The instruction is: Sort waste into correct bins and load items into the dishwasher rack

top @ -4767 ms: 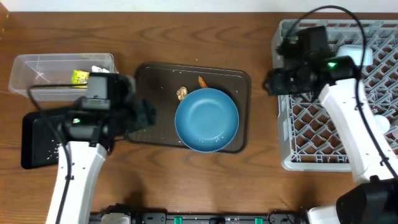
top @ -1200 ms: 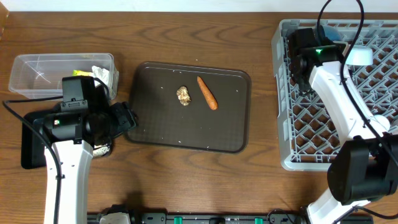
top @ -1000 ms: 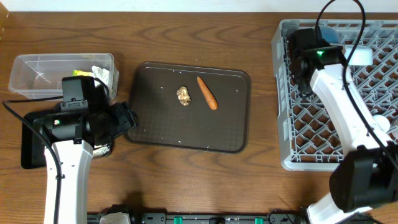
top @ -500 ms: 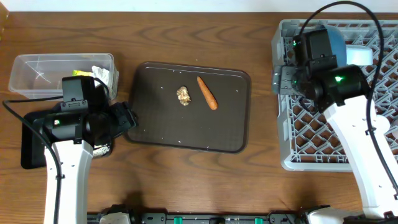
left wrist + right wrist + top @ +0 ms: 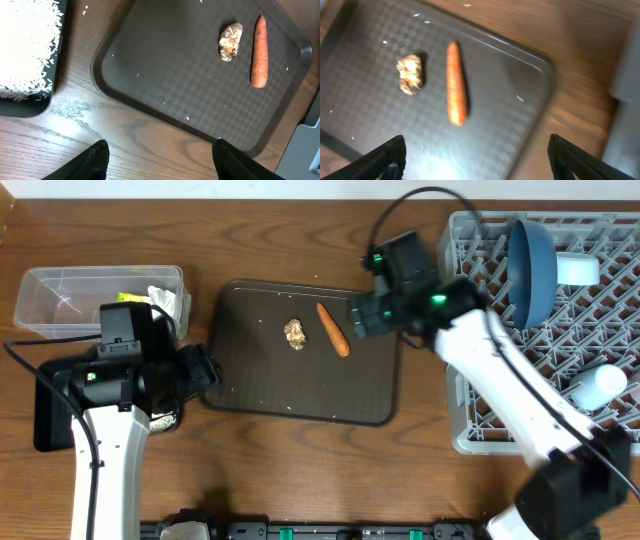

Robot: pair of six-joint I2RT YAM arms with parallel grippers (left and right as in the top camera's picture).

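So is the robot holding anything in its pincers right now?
No, nothing. The left pincer and the right pincer are both open and empty; the carrot lies loose on the brown tray.

The serving tray (image 5: 175,90) is matt, checker-textured plastic on a grained wooden table (image 5: 125,155); the tub (image 5: 60,295) is clear plastic.
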